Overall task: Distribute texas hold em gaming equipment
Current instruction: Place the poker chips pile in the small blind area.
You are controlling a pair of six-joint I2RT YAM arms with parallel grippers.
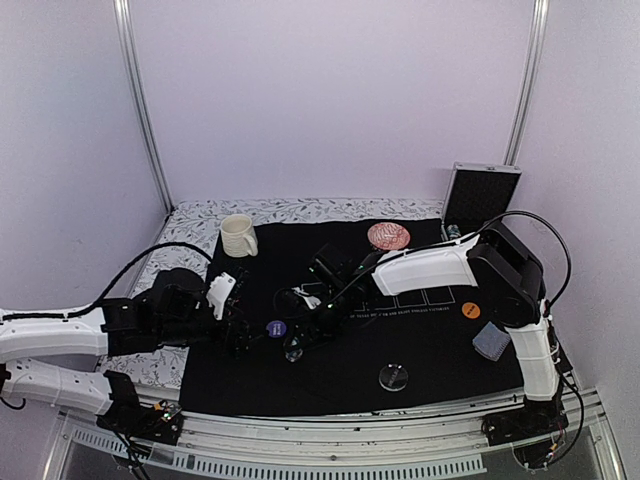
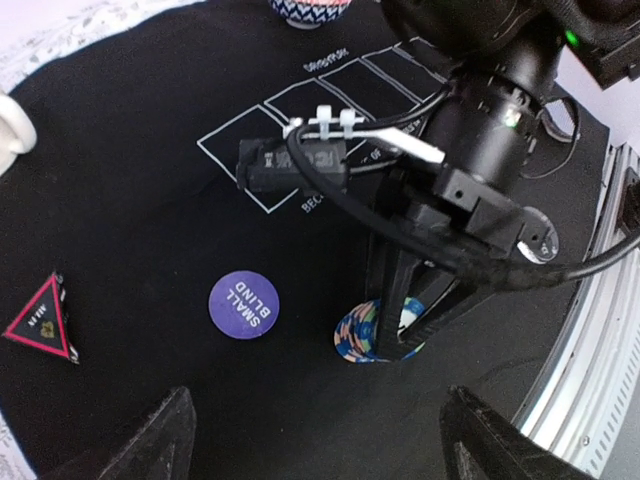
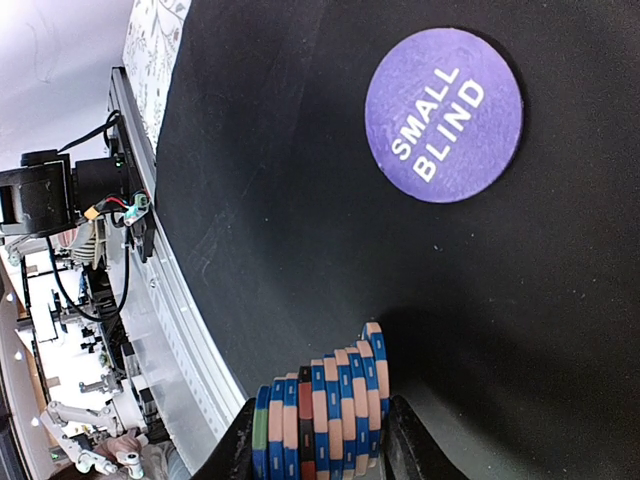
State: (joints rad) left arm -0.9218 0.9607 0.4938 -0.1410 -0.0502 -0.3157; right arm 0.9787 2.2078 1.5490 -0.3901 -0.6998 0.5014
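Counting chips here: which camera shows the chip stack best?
Right wrist: the chip stack sits close, edge-on, in the right gripper. Left wrist shows it half hidden behind that gripper; top view, too small to tell.

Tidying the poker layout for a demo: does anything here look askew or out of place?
The chip stack pinched in the right gripper is staggered, its chips stepped rather than flush. A mug and bowl also sit at the far edge of the mat, unrelated to poker.

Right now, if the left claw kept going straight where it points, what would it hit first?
Probably the black mat, on the bare patch between the purple disc and the chip stack gripped by the right claw. The left claw is open; depth is unclear.
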